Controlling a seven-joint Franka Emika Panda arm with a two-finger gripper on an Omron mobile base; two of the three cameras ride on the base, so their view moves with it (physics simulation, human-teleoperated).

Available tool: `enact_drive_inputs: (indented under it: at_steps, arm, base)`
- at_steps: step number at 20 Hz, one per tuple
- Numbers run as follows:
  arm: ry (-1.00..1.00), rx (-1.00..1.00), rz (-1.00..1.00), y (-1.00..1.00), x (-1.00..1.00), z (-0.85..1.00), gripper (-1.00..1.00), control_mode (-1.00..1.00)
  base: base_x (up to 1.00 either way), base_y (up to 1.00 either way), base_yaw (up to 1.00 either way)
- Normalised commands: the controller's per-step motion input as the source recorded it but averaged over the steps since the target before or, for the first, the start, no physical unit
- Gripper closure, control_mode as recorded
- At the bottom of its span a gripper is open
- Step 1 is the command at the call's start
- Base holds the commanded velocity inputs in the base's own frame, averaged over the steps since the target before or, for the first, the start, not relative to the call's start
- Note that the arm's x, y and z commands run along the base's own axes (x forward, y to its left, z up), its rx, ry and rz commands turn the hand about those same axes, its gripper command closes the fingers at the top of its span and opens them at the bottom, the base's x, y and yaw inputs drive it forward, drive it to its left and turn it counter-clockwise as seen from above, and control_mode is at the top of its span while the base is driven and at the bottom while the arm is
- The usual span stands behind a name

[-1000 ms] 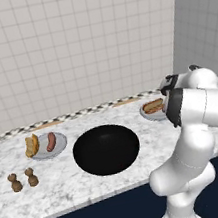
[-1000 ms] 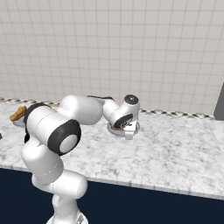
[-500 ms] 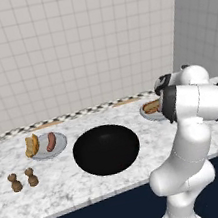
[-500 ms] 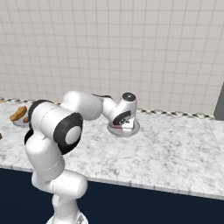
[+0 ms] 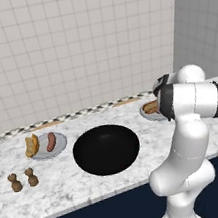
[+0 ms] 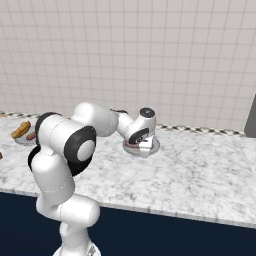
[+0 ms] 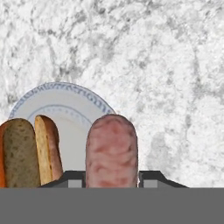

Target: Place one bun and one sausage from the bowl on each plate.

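A white-and-grey marbled counter [image 5: 64, 190] is seen running along the tiled wall, edged at the back by a dark speckled strip. The wide black bowl [image 5: 106, 149] is set directly on it near the middle. At about ten o'clock from the bowl, a small grey plate [image 5: 58, 146] is placed on the marble. At about two o'clock from the bowl, a second plate [image 5: 148, 112] is set on the counter, partly hidden behind the arm; its blue-patterned rim [image 7: 57, 89] is seen resting on the stone. At about eight o'clock from the bowl, two small brown shakers [image 5: 23, 180] are stood side by side, just apart.
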Motion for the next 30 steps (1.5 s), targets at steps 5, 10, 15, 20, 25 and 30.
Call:
enact_drive_inputs:
  at_steps: [5, 10, 15, 20, 25, 30]
  arm:
    - [0.00, 0.00, 0.00, 0.02, 0.09, 0.00, 1.00, -1.00]
    - [0.00, 0.00, 0.00, 0.01, 0.16, 0.00, 1.00, -1.00]
    - [0.00, 0.00, 0.00, 0.03, 0.10, 0.00, 1.00, -1.00]
    - [0.00, 0.00, 0.00, 0.02, 0.05, 0.00, -1.00, -1.00]
    - [0.00, 0.00, 0.00, 0.01, 0.01, -0.01, -1.00, -1.00]
    - [0.00, 0.00, 0.00, 0.04, 0.00, 0.00, -1.00, -1.00]
  base:
    - [0.00, 0.00, 0.00]
    - [0.00, 0.00, 0.00]
    - [0.00, 0.00, 0.00]
    - [0.00, 0.00, 0.00]
    - [0.00, 0.00, 0.00]
    - [0.00, 0.00, 0.00]
